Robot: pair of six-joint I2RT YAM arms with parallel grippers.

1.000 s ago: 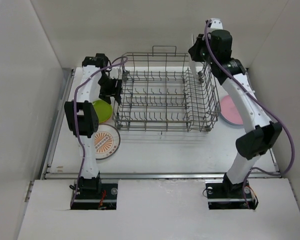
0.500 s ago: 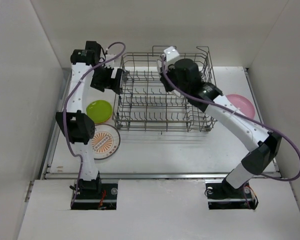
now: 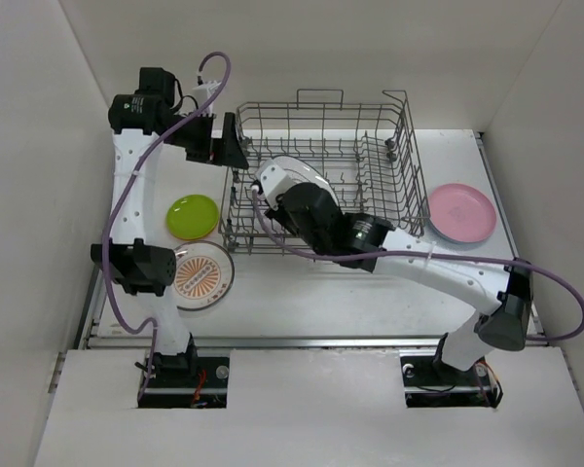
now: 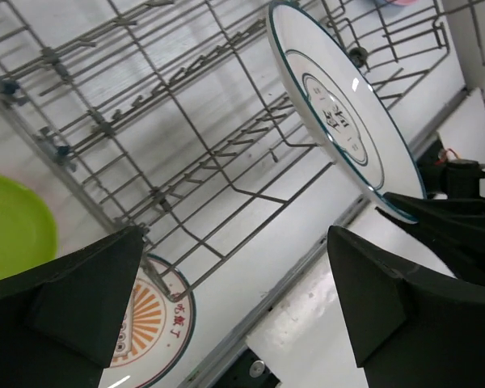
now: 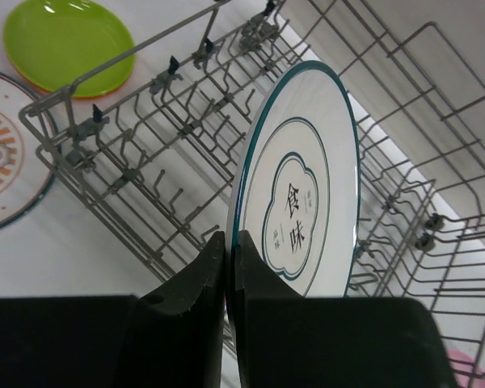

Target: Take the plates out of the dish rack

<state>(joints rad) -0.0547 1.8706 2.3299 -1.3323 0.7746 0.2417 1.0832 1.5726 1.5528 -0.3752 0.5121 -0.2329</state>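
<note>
From above, the dish rack (image 3: pixel 370 170) stands in the middle of the surface (image 3: pixel 350 282). The right hand (image 3: pixel 277 190) reaches over its left half and holds a white plate (image 3: pixel 302 167) there. The left hand (image 3: pixel 224 146) hovers at the rack's far left corner. A lime green plate (image 3: pixel 194 216) and an orange-patterned plate (image 3: pixel 202 275) lie left of the rack, and a pink plate (image 3: pixel 460 212) lies to its right.

In the left wrist view, the left hand (image 4: pixel 234 311) is released, its fingers spread wide with nothing between them. The white plate (image 4: pixel 339 113), with a teal rim, hangs tilted above the rack wires (image 4: pixel 186 121).

In the right wrist view, the right hand (image 5: pixel 226 267) is clenched on the lower rim of the white plate (image 5: pixel 303 202), which stands nearly upright over the tines (image 5: pixel 145 137).
</note>
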